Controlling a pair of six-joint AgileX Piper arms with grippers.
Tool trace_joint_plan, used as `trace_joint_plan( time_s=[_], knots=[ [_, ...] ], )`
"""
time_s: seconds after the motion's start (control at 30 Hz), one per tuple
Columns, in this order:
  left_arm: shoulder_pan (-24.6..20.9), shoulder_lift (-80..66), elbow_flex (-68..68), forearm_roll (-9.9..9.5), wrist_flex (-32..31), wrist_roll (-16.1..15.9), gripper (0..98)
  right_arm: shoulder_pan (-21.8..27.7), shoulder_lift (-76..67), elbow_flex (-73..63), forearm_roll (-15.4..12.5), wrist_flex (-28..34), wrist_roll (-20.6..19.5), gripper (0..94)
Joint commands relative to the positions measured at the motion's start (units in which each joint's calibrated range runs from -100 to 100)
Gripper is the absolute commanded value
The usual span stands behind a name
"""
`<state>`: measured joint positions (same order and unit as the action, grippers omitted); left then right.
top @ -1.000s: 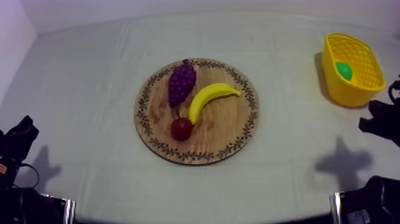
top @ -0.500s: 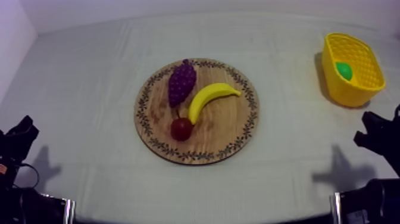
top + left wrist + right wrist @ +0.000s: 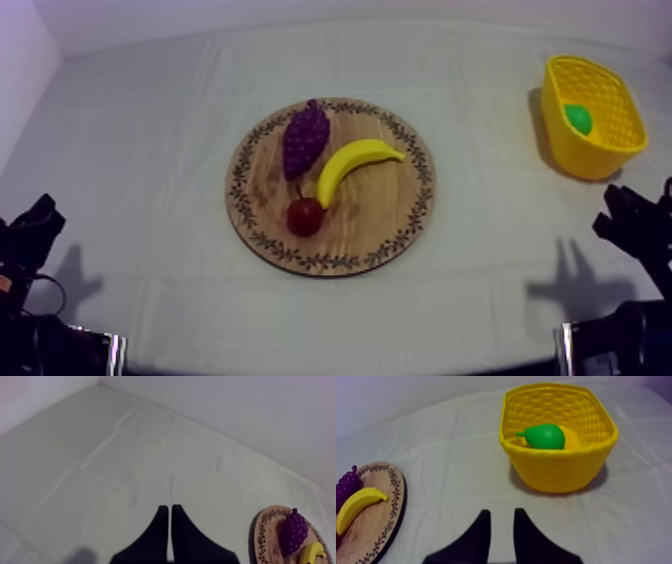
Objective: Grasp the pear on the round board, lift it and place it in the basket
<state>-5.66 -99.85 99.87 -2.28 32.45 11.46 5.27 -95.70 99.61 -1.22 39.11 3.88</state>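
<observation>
the pear lies inside the yellow basket, on its floor, with its stalk end toward the board side. the basket stands on the grey-white cloth at my right side of the table, well apart from the wooden board. my right gripper hovers over bare cloth in front of the basket, its two black fingers apart with nothing between them. in the top view it sits low at the right edge, nearer than the basket. my left gripper has its fingers together in a narrow wedge, holding nothing, over bare cloth well away from the board. on the board lie the bunch of grapes, the banana beside it, and the small red fruit just beside the banana's near end.
</observation>
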Motion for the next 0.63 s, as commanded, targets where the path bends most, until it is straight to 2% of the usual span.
trace_joint_plan(
  time_s=[0.0, 0.23, 0.6],
  knots=[
    [0.0, 0.0, 0.0, 0.0, 0.0, 0.0, 0.1, 0.0, -0.1, 0.1, 0.0, -0.1, 3.8, 6.7],
    [0.0, 0.0, 0.0, 0.0, 0.0, 0.0, 0.1, 0.0, -0.1, 0.2, 0.0, -0.4, 7.4, 1.1],
    [0.0, 0.0, 0.0, 0.0, 0.0, 0.0, 0.1, 0.0, -0.1, 0.2, 0.0, -0.4, 8.0, 0.6]
  ],
)
